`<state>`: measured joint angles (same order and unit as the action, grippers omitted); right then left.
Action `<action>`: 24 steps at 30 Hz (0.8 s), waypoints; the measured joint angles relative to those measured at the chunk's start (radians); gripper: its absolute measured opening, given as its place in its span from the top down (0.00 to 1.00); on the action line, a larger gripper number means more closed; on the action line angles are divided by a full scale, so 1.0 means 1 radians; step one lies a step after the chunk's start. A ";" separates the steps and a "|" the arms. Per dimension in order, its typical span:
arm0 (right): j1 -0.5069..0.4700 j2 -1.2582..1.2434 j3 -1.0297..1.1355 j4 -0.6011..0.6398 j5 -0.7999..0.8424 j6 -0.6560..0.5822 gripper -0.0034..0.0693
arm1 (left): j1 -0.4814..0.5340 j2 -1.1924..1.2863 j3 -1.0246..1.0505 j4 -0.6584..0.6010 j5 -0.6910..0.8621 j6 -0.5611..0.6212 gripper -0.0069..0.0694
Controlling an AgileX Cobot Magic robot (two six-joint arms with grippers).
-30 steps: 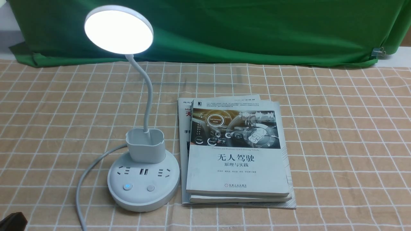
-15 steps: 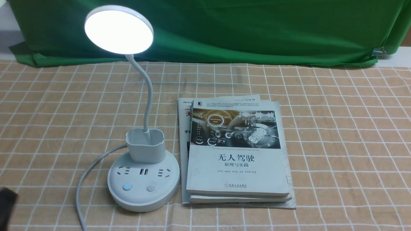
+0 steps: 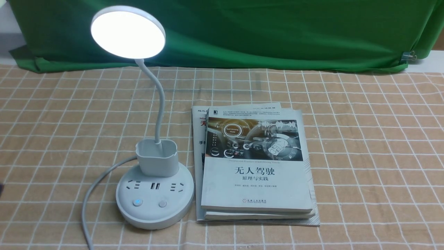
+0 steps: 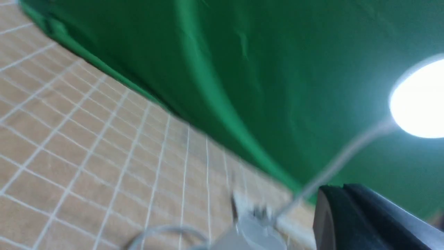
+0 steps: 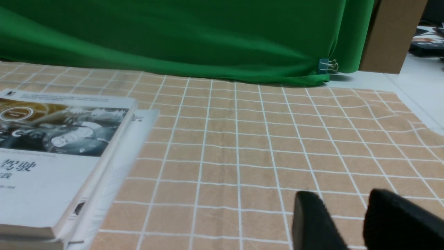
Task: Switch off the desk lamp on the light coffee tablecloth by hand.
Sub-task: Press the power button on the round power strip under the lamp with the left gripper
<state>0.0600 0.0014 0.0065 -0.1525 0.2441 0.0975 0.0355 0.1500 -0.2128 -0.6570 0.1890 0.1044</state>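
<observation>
Lamp [image 3: 156, 158] lit, on tablecloth [image 3: 364, 139]; books [image 3: 256, 173] just beside base, to its right. Cord [image 3: 93, 187] trails left. Backdrop [image 3: 277, 31] behind. Right gripper [image 5: 343, 201] parted, empty. Left gripper [image 4: 364, 215] blurred, closed, empty.

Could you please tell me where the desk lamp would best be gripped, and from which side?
Probably the pen-holder cup of the desk lamp, from above, straddling its left wall: the cup is open-topped, upright and stiff-looking. The gooseneck is thin and may flex, the round base looks too wide, and the books lie close on the right.
</observation>
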 joint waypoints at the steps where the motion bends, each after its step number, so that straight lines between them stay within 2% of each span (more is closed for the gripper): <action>1: 0.000 0.000 0.000 0.000 0.000 0.000 0.62 | 0.000 0.059 -0.053 0.028 0.062 0.008 0.91; 7: 0.000 0.000 0.000 0.000 0.000 0.000 0.62 | 0.000 0.465 -0.338 0.177 0.477 0.066 0.91; 11: 0.000 0.000 0.000 0.000 0.000 0.000 0.62 | -0.018 0.715 -0.479 0.223 0.661 0.143 0.91; 14: 0.000 0.000 0.000 0.000 0.000 0.000 0.62 | -0.086 0.867 -0.544 0.254 0.697 0.149 0.91; 18: 0.000 0.000 0.000 0.000 0.000 0.000 0.62 | -0.235 1.061 -0.628 0.337 0.715 0.135 0.92; 19: 0.000 0.000 0.000 0.000 0.000 0.000 0.62 | -0.314 1.132 -0.666 0.361 0.722 0.127 0.92; 21: 0.000 0.000 0.000 0.000 0.000 0.000 0.62 | -0.388 1.208 -0.712 0.373 0.726 0.119 0.92; 24: 0.000 0.000 0.000 0.000 0.000 0.000 0.62 | -0.447 1.294 -0.773 0.373 0.724 0.119 0.92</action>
<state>0.0600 0.0014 0.0065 -0.1525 0.2441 0.0975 -0.4118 1.4441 -0.9855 -0.2844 0.9127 0.2230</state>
